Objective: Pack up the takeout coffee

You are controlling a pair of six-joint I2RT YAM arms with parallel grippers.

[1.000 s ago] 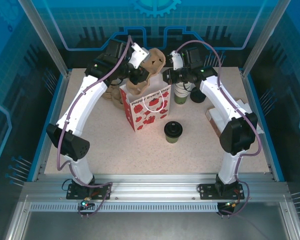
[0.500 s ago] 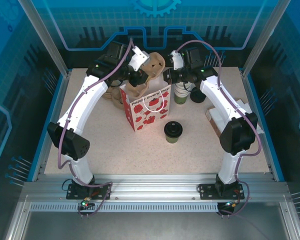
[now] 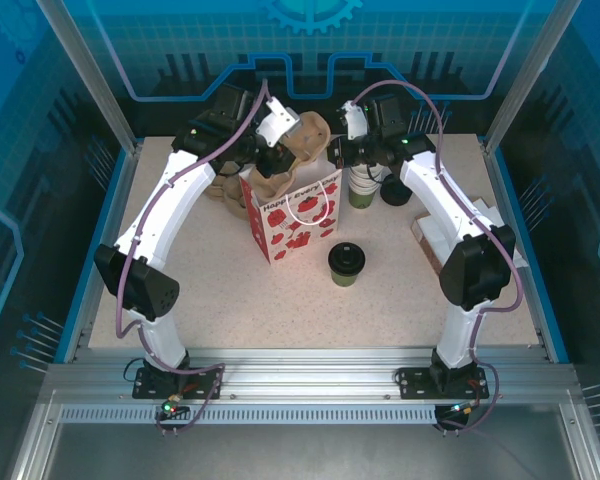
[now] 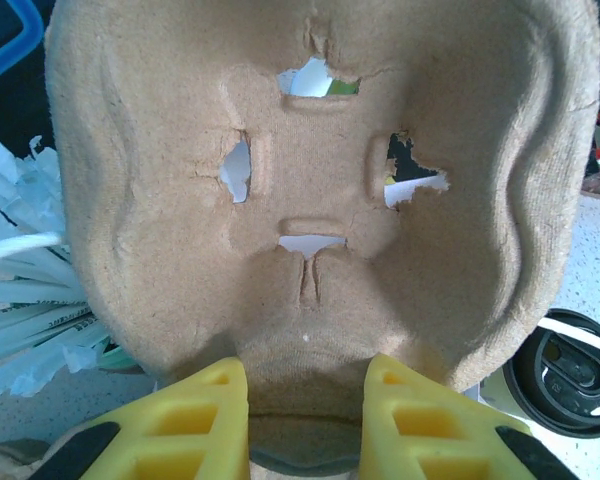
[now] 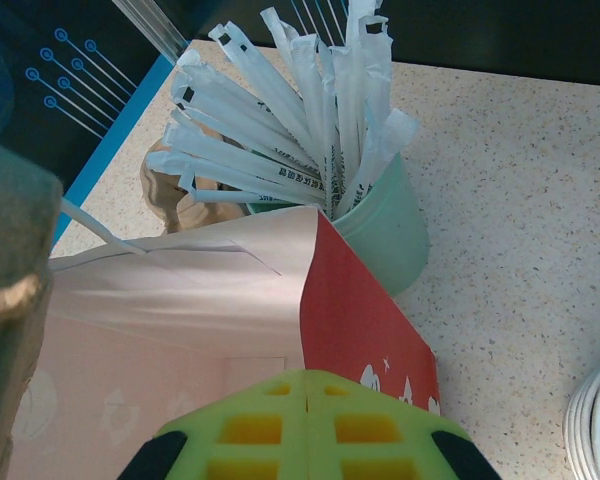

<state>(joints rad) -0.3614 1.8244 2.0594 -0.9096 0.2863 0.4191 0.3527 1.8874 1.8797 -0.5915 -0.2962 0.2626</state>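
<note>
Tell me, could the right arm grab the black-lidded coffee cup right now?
Probably not yet: its tool is shut on the gift bag edge, though the coffee cup stands in the open.

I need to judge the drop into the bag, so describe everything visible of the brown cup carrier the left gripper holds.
The cup carrier is a tan moulded-pulp tray, rough and fibrous, with rounded wells around a centre cross of four slits, some torn open. The left gripper clamps its rim between yellow fingers. It hangs tilted on edge, not flat, above the open mouth of the red-and-white gift bag; whether its lower end touches the bag I cannot tell.
</note>
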